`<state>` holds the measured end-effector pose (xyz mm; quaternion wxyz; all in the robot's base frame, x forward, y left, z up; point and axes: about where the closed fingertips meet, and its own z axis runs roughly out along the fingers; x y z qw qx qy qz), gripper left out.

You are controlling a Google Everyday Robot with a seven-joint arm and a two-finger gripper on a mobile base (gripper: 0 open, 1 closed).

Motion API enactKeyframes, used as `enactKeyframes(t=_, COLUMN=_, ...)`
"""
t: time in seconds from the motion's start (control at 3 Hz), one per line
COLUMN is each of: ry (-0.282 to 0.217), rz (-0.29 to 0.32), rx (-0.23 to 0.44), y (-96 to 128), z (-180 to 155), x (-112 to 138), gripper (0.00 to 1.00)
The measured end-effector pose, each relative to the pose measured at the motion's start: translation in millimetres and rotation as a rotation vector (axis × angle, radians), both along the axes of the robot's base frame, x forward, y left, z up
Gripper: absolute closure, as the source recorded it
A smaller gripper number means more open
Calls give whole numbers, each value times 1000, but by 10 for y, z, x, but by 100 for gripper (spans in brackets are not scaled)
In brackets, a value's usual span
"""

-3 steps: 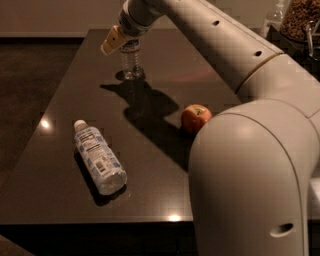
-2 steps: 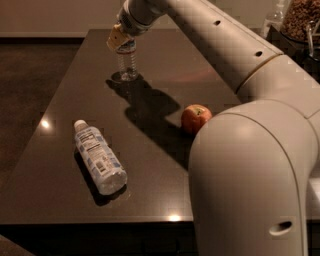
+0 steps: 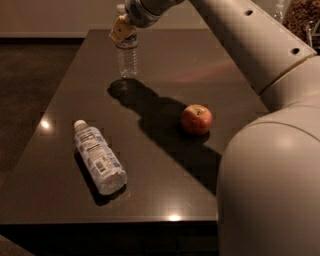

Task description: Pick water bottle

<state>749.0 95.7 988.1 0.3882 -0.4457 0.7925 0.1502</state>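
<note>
Standing upright at about 11 o'clock on the worktop point(image 3: 210, 65), the water bottle point(image 3: 128, 61) shows its clear ribbed body below the hand point(image 3: 124, 31), while its white cap pokes out just above. The hand sits at 12 o'clock of the bottle's body, closed around the upper part where the narrow label band runs, with a yellowish pad pressed to the bottle's left side. Whether the base touches the surface or hangs just over it I cannot tell; a dark shadow pools directly beneath it.

From the bottle, a red apple point(image 3: 196, 119) rests at about 5 o'clock, well apart, inside the long shadow of the arm point(image 3: 240, 35). A fatter bottle with a white-and-blue printed label point(image 3: 99, 162) lies on its side at about 6 o'clock, nearer the front edge, cap pointing away toward 11 o'clock.

The worktop is dark, smooth and glossy, with small light glints on it. Dark floor point(image 3: 30, 90) lies to the left, and a pale wall point(image 3: 50, 15) runs along the back.

Count: two bottles, one apple, one hand.
</note>
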Motion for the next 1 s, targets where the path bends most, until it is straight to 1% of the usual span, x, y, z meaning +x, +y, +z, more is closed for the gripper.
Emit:
enactKeyframes(t=0.33, ry=-8, rz=115, rx=15, y=76, z=225, x=-328, gripper=100)
enactKeyframes(t=0.67, ry=-15, rz=210, rx=16, y=161, z=374, x=-539, gripper=100)
enactKeyframes(t=1.0, ry=-18, rz=269, rx=17, y=195, z=438, x=-657, gripper=100)
